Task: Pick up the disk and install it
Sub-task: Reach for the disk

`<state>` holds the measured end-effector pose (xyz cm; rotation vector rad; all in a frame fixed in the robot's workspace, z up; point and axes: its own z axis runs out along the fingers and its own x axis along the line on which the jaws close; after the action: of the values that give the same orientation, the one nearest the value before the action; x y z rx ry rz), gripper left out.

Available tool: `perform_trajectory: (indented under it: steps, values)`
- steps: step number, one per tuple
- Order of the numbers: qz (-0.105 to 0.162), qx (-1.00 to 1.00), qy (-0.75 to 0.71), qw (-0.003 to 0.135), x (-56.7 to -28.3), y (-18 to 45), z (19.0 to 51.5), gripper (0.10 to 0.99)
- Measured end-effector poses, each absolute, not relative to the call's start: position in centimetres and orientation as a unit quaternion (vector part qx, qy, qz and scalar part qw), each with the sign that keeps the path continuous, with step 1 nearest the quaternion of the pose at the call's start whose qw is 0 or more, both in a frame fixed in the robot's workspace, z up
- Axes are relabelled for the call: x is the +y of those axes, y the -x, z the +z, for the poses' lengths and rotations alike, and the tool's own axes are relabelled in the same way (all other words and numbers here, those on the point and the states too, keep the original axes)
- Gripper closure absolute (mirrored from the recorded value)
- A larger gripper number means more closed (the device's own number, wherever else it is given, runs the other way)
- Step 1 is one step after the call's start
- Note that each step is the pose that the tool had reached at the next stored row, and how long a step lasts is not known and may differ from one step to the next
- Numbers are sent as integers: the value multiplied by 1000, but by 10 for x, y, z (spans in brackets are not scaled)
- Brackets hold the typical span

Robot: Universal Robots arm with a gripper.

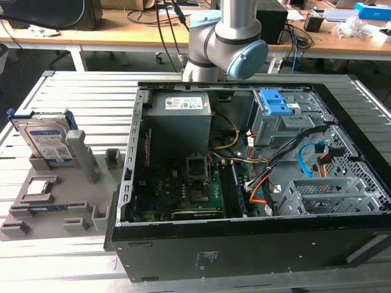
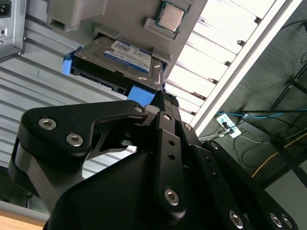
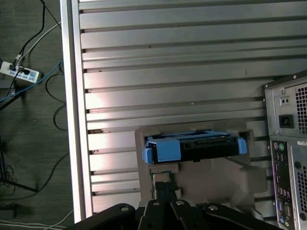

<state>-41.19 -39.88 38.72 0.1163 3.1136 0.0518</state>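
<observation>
The disk (image 1: 46,137) stands on edge in a grey holder (image 1: 67,195) on the table (image 1: 79,97), at the exterior view's left of the open computer case (image 1: 244,256). The pincer (image 3: 165,184) hovers near the disk's blue rail. I cannot tell whether it is open or closed, or whether it touches the rail.

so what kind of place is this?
Looks like a robotics lab or workshop: an open computer case sits on a slotted aluminium table, the disk stands in a gray parts fixture beside it, and wooden desks with cables stand behind.
</observation>
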Motion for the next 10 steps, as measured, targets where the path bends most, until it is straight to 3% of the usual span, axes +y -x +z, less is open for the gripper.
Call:
perform_trajectory:
  steps: [10]
  values:
    - [17, 999, -37, 13, -399, 412, 387, 980]
